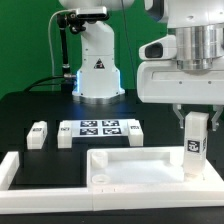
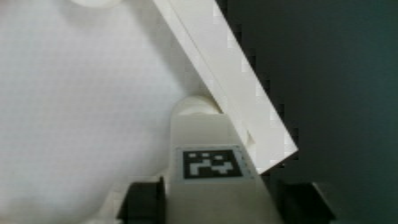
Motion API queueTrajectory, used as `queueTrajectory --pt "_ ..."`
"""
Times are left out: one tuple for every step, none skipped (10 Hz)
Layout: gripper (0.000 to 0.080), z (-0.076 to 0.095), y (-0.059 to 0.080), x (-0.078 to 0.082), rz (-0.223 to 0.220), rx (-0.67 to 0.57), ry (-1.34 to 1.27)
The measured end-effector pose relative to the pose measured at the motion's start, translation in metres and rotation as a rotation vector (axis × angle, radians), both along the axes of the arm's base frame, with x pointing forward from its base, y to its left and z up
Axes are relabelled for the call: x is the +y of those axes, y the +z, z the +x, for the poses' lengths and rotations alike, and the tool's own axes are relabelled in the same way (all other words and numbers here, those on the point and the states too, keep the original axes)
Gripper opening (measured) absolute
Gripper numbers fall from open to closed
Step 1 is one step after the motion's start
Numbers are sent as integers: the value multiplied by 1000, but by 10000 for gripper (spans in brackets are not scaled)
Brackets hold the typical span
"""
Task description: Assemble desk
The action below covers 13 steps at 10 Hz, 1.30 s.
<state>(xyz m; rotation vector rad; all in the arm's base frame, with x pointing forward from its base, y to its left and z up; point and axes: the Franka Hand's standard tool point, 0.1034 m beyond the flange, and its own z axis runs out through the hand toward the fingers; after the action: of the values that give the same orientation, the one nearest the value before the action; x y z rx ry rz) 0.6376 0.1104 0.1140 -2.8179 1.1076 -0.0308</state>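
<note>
The white desk panel [image 1: 135,166] lies flat at the front of the black table, rim up. My gripper [image 1: 193,124] hangs over the panel's corner on the exterior view's right. It is shut on a short square leg post [image 1: 193,143] with a tag, held upright, its lower end at or just above that corner. In the wrist view the leg post [image 2: 214,140] sits between my dark fingers [image 2: 150,203] of the gripper [image 2: 217,206], against the panel's rim [image 2: 222,70]. Three more leg posts [image 1: 38,133], [image 1: 66,135], [image 1: 134,132] lie at mid-table.
The marker board [image 1: 100,128] lies between the loose leg posts. A long white L-shaped border bar [image 1: 20,172] runs along the exterior view's left and the front. The robot base [image 1: 95,65] stands at the back.
</note>
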Motion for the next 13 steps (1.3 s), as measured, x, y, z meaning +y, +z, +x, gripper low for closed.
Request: queueTrajectory --pt "293 -1 -1 2 12 18 -153" --pt "293 -2 -3 7 31 35 -296" --pt "293 2 -3 10 81 42 -503" --pt "294 5 -4 11 143 36 -707" --pt "294 5 -4 11 167 44 -758" --pt "294 4 -4 13 168 46 -765" --pt "302 4 -4 13 166 43 -742" --pt "302 4 -4 14 154 30 -658" --pt "472 3 -4 14 125 0 -462" --pt "609 3 -5 13 106 -33 -263" --pt "639 3 -4 14 89 -54 -111" --pt "639 3 -5 13 82 -64 -36" --pt "648 3 -5 13 74 -75 43"
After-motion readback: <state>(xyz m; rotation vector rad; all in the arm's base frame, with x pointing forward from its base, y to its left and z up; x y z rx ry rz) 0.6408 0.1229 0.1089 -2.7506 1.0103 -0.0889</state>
